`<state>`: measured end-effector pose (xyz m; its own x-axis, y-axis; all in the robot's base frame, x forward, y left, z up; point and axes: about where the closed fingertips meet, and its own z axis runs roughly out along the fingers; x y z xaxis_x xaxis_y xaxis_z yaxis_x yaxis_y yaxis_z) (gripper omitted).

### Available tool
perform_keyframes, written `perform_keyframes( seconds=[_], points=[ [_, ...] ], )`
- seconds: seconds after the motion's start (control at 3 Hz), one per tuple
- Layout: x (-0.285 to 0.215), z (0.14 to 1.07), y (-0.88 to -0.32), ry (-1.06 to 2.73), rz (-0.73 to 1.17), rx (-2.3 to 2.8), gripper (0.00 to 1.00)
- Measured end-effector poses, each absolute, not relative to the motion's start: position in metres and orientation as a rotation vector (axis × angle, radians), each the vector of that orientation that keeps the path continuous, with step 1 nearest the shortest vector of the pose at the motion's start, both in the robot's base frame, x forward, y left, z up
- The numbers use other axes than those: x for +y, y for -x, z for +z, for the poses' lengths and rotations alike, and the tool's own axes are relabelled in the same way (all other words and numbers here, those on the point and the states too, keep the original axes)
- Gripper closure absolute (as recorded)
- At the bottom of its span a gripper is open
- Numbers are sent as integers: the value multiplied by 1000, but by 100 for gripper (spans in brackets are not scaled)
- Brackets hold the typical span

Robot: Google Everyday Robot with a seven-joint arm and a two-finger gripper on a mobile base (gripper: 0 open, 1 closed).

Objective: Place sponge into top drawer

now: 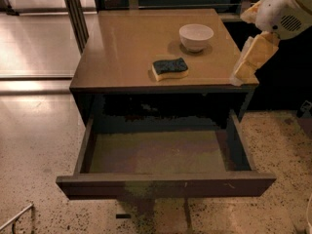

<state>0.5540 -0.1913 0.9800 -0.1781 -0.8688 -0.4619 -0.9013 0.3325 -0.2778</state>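
Now my arm hangs at the upper right of the frame, claw (243, 72) angled down-left over the counter's (122, 43) right edge.
I see the white arm housing (285, 9), with its vent grille, entering from the top right corner. How far the claw is open I cannot tell; I see nothing held in it. The sponge (169, 68) lies dark side up mid-counter, near the white bowl (196, 36). The top drawer (165, 185) stands open below.
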Motion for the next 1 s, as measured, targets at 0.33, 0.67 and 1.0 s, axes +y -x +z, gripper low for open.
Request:
perform_keyframes(
  seconds=[0.33, 0.67, 1.0],
  points=[
    [-170, 974, -589, 1509, 136, 1991, 0],
    [-146, 961, -617, 1464, 174, 1928, 0],
    [-123, 943, -643, 1434, 199, 1891, 0]
  ],
)
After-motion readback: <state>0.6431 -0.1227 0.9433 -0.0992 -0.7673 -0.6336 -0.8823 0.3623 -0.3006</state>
